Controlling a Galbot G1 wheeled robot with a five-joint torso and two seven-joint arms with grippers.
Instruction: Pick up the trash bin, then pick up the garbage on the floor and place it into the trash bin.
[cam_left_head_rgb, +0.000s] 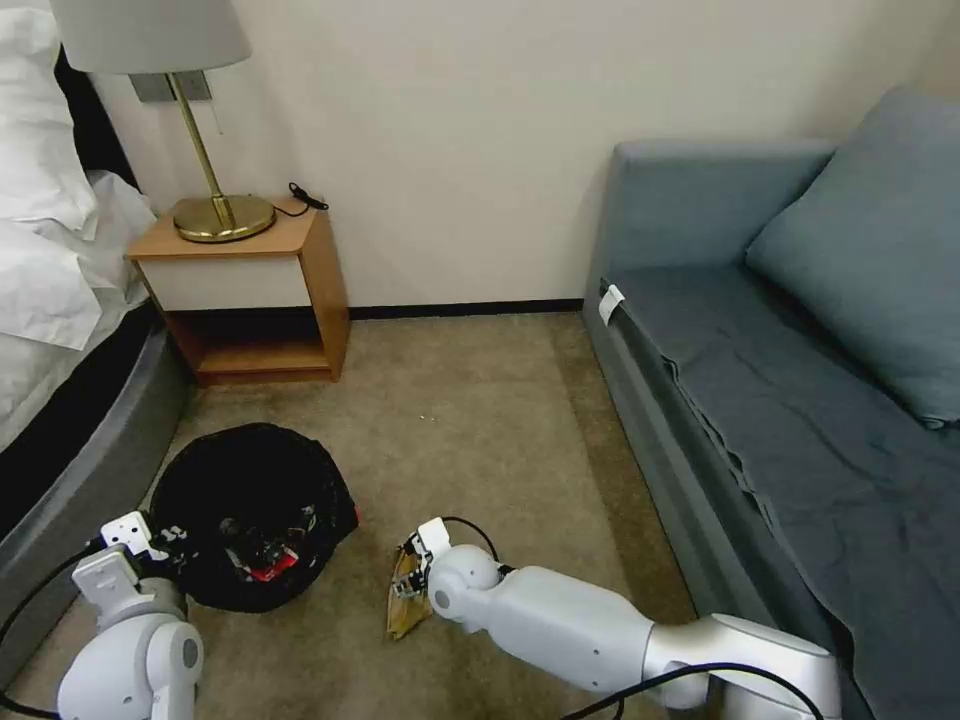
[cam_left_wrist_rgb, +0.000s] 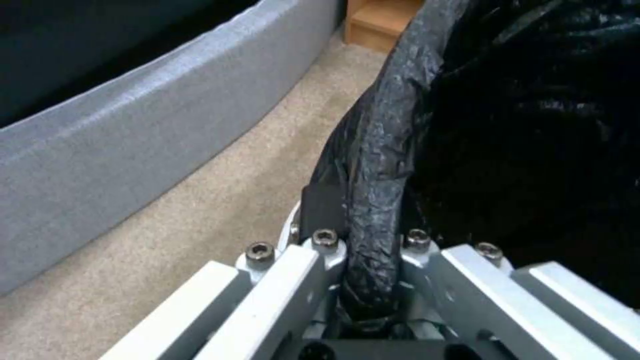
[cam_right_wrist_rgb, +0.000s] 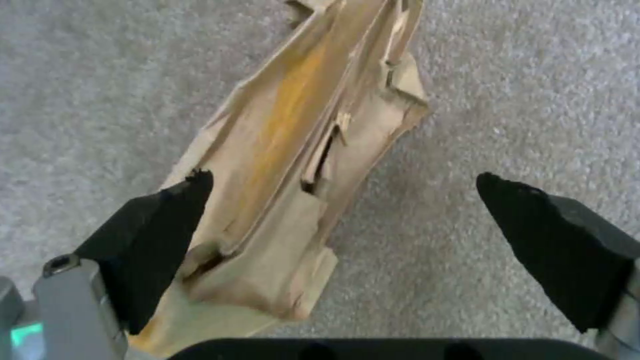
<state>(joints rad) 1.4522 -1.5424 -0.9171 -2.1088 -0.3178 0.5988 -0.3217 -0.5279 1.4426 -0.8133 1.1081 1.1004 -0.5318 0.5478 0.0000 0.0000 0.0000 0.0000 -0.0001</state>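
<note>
Gold-brown wrapper (cam_right_wrist_rgb: 293, 200) between spread right gripper (cam_right_wrist_rgb: 340, 220) fingers (apparently untouched); left gripper (cam_left_wrist_rgb: 370, 280) clamping trash bin (cam_left_head_rgb: 250, 510).

Open carpet (cam_left_head_rgb: 480, 420) runs between the nightstand (cam_left_head_rgb: 255, 300) and sofa (cam_left_head_rgb: 700, 400) — free passage. Bed base (cam_left_head_rgb: 90, 470) crowds the trash bin (cam_left_head_rgb: 250, 500) on the robot's left. Gold-brown wrapper (cam_right_wrist_rgb: 300, 165) lies between the right gripper (cam_right_wrist_rgb: 340, 200) fingers — spread wide, neither touching it.

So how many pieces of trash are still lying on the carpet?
1: a gold-brown wrapper lies on the carpet between the right gripper's open fingers, beside the trash bin that the left gripper clamps by the rim. More may be hidden.
</note>
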